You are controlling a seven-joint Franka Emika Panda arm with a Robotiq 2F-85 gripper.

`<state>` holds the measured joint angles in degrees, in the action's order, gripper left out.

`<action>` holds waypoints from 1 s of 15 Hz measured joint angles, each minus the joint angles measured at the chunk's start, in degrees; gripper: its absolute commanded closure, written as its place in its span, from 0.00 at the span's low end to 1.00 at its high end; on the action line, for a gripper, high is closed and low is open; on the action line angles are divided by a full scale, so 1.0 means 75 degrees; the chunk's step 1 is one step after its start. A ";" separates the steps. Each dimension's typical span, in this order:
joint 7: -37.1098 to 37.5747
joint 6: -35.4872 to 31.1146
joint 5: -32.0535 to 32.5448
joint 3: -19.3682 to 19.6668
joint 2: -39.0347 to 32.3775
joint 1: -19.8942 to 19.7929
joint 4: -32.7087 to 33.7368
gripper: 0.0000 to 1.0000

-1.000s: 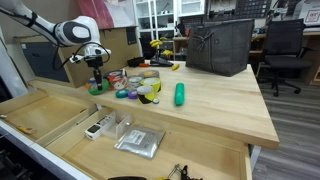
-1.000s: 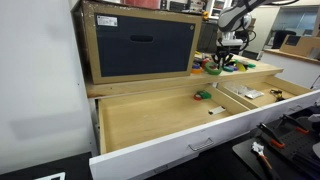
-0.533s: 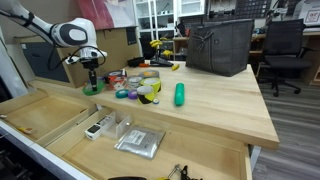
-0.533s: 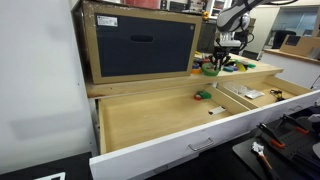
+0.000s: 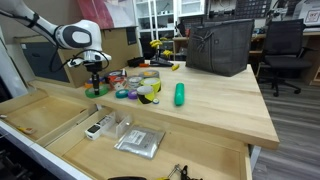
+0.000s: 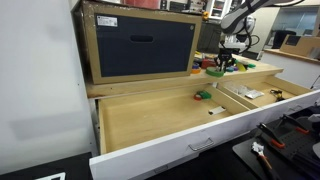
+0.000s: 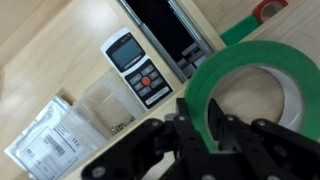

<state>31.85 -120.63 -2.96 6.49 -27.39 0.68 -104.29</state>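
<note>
The gripper (image 7: 205, 128) is clamped on the wall of the green tape roll (image 7: 262, 62), one finger inside the ring so it hangs level, at the worktop (image 5: 220, 100) edge, the handheld meter (image 7: 138, 68) in the open drawer (image 5: 40, 112) at ten o'clock.

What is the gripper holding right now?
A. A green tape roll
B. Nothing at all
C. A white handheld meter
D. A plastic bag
A: in the wrist view the gripper is shut on the rim of the green tape roll, with one finger inside the ring and one outside it.
</note>
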 measured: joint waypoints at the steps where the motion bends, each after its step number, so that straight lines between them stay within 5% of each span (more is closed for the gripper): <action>1: 0.0000 0.0000 -0.0015 0.0042 -0.0004 -0.0077 -0.0015 0.94; 15: 0.0000 -0.0498 -0.0071 0.0220 -0.0057 -0.0303 0.0017 0.94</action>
<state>31.85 -124.36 -3.49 8.13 -27.82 -1.59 -104.16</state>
